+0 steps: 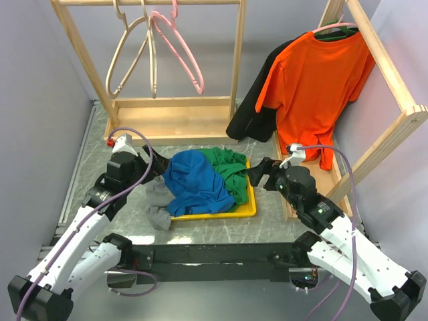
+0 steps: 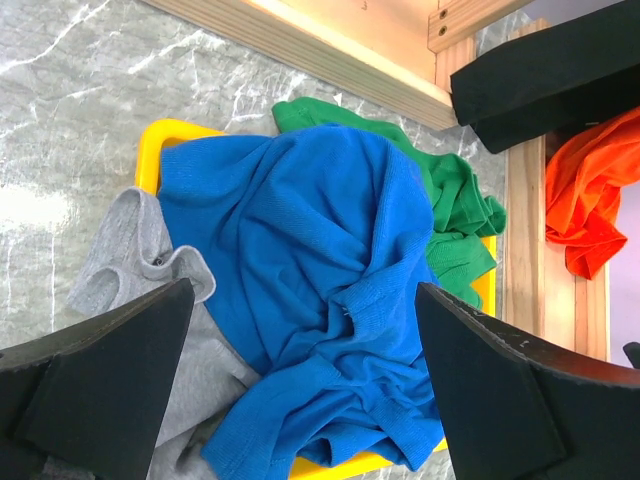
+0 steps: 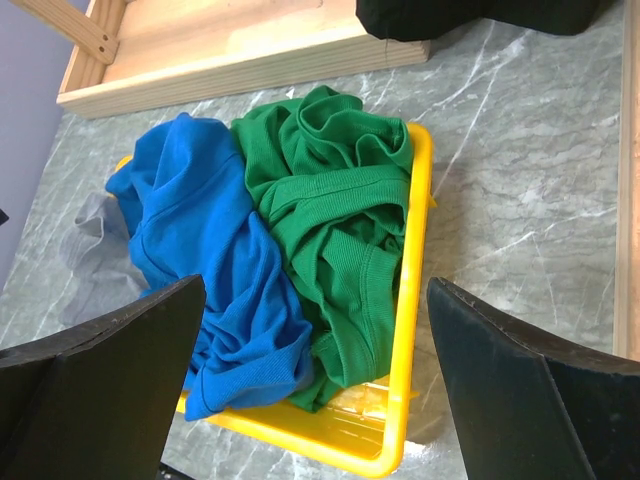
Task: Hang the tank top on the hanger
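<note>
Item: royal-blue crumpled fabric tank top (image 1: 194, 182), heaped in yellow plastic tray (image 1: 251, 204), touching green garment (image 1: 231, 170).
Item: thin pink plastic hanger (image 1: 198, 81), hooked on pale wooden rack (image 1: 237, 53).
My left gripper (image 2: 303, 300) and right gripper (image 3: 315, 290): spread wide, holding nothing.

- green garment (image 1: 231, 170) crumpled in yellow tray (image 1: 252, 197)
- grey garment (image 1: 158, 212) spilling over tray's left edge
- orange t-shirt (image 1: 314, 80) hung at right, black garment (image 1: 249, 114) beside
- beige wooden hangers (image 1: 130, 57) on wooden rack (image 1: 237, 53)
</note>
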Controlling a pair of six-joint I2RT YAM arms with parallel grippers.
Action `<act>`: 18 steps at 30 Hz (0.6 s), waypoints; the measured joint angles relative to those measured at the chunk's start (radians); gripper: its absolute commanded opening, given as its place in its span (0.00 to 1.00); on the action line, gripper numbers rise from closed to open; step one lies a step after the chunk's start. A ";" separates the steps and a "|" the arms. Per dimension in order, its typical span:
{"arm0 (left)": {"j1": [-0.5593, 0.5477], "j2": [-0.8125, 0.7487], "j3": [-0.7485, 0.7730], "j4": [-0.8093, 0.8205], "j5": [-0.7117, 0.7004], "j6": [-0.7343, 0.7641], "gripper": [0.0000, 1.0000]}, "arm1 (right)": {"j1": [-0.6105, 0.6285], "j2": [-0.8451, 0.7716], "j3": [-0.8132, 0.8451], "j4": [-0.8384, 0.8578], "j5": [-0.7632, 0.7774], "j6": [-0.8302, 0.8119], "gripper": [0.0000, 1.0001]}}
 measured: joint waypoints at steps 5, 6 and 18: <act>0.000 -0.006 0.000 0.000 0.006 0.004 0.99 | 0.000 0.000 0.000 0.000 0.003 -0.001 1.00; 0.000 -0.006 0.000 0.000 0.007 0.005 0.99 | 0.000 0.000 0.000 0.000 0.003 0.000 1.00; 0.000 -0.006 0.000 0.003 0.057 0.026 1.00 | 0.000 0.036 0.000 -0.014 0.037 0.004 1.00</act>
